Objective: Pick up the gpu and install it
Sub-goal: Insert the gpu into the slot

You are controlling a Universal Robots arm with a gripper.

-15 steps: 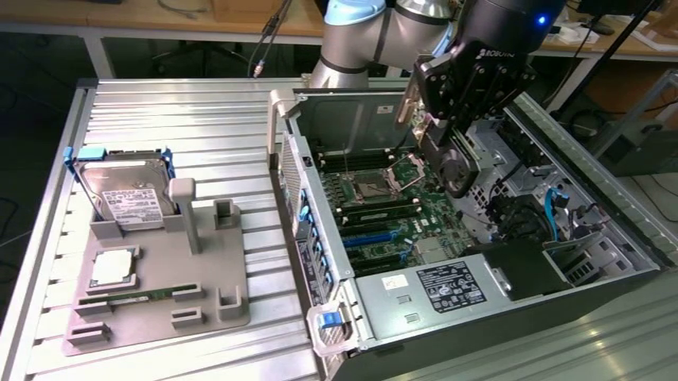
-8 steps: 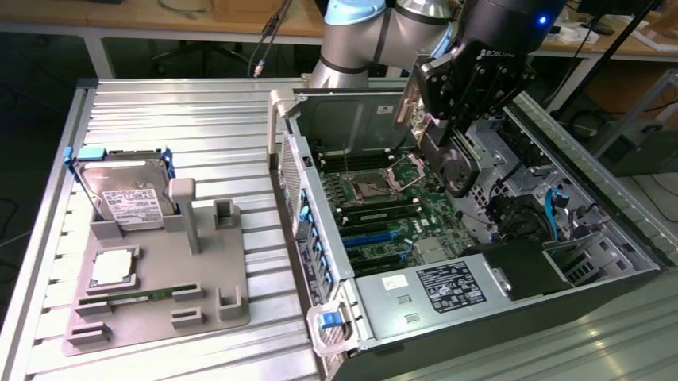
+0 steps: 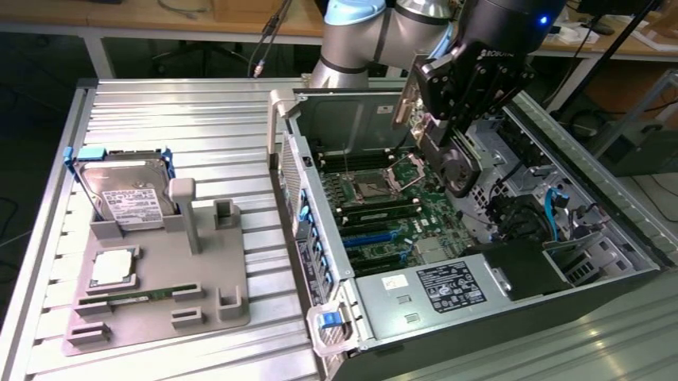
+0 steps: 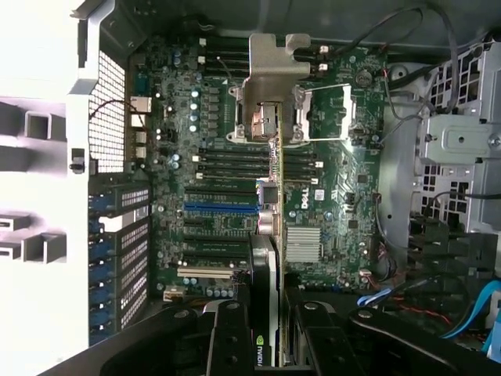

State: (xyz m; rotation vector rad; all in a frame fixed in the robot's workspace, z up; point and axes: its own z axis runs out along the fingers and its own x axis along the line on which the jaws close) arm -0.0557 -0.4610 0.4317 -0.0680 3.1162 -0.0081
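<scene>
Over the open computer case (image 3: 317,333), my gripper (image 3: 450,131) is shut on the gpu (image 3: 456,168). The card hangs on edge below the fingers, above the green motherboard (image 3: 387,208) and clear of it. In the wrist view the gpu (image 4: 272,235) runs edge-on as a thin dark strip. Its silvery bracket (image 4: 268,74) is at the far end. My gripper (image 4: 270,333) clamps it between two black fingers (image 4: 227,345). The card lines up over the motherboard (image 4: 203,117), crossing the long blue slot (image 4: 221,209).
A grey fixture (image 3: 217,313) on the exterior view's left carries a hard drive (image 3: 127,194), a silver chip (image 3: 111,268) and a green memory stick (image 3: 138,295). Inside the case are the power supply (image 3: 445,290), blue cables (image 3: 556,214) and the drive cage (image 4: 458,141).
</scene>
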